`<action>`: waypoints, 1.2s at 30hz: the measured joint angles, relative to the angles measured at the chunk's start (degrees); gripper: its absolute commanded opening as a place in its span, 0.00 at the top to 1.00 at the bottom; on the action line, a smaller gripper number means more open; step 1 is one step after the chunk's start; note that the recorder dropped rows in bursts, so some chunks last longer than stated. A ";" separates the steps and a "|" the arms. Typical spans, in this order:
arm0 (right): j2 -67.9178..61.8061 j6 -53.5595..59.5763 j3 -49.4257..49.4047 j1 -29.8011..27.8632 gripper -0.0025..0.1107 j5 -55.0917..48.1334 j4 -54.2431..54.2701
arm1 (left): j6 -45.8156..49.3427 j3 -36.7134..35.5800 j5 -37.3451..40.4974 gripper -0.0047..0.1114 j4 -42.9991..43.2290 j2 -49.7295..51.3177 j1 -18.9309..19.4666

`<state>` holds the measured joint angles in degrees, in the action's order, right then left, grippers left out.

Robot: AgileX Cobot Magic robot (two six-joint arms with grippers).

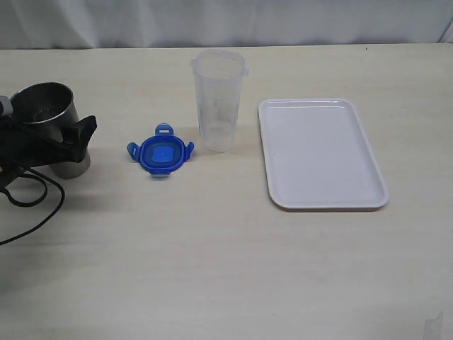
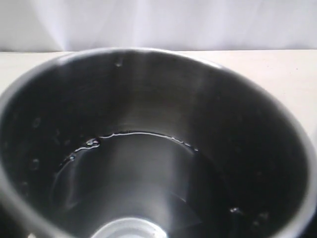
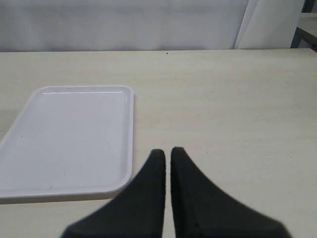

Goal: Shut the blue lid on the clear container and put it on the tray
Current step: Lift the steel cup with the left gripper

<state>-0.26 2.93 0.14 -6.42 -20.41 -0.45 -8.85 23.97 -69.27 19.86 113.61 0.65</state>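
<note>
The blue lid lies flat on the table, its flaps spread out, just left of the clear container. The container stands upright and uncovered. To its right lies the white tray, bare. My left gripper is at the far left, its jaws wide on either side of a grey steel cup; one black finger shows beside the cup. The cup's inside fills the left wrist view. My right gripper is shut and empty, near a corner of the tray.
A black cable loops on the table below the left arm. The steel cup holds a little liquid. Pale tabletop runs back to a white backdrop.
</note>
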 measured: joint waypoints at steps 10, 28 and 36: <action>0.00 0.00 0.00 0.00 0.94 0.00 0.00 | -1.31 0.00 2.68 0.06 0.00 0.00 0.00; 0.00 0.00 0.00 0.00 0.94 0.00 0.00 | -1.55 0.00 0.36 0.06 0.54 0.00 0.00; 0.00 0.00 0.00 0.00 0.94 0.00 0.00 | -1.55 0.00 0.26 0.06 0.54 0.00 0.00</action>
<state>-0.26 2.93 0.14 -6.42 -20.41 -0.45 -10.40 23.97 -69.01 20.40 113.61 0.65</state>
